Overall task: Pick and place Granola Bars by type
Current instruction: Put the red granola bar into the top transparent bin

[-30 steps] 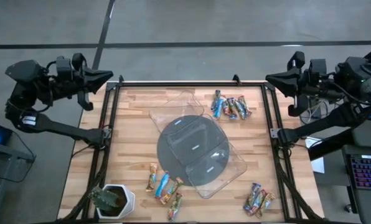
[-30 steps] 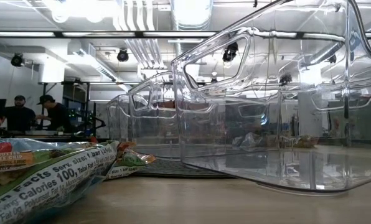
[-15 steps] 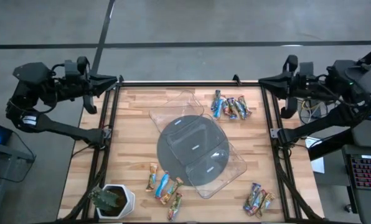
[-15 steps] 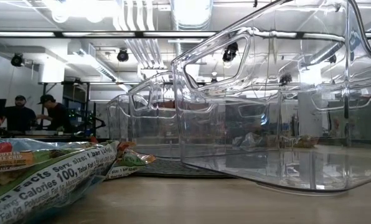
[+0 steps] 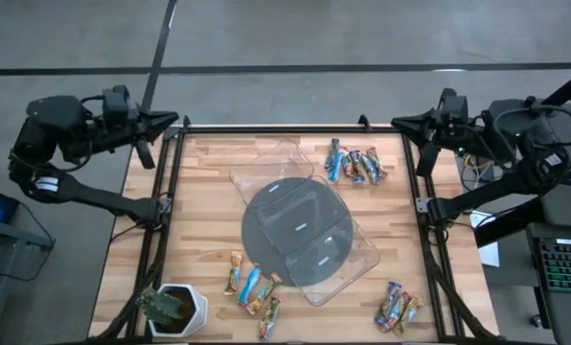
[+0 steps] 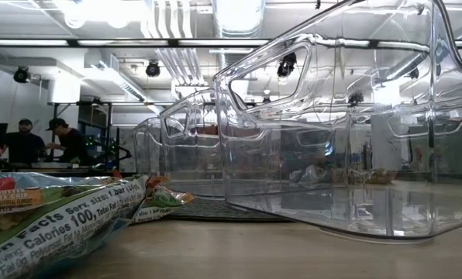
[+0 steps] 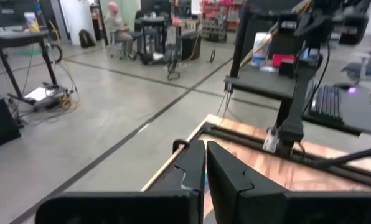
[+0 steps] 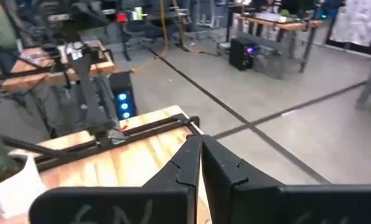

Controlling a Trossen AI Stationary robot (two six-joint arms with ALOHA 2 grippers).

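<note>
bars [image 5: 354,166] in three heaps on table [image 5: 207,192], none held | both arms have swung inward toward the table since a second ago: reach is only starting, no sorting done | left gripper [image 5: 173,121] clenched, empty, bars well ahead | right gripper [image 5: 398,121] clenched, empty, nearest heap just ahead, below

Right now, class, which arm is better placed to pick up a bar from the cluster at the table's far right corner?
Probably the right. Its shut right gripper hangs beside that granola bar cluster, while the shut left gripper sits across the table.
</note>
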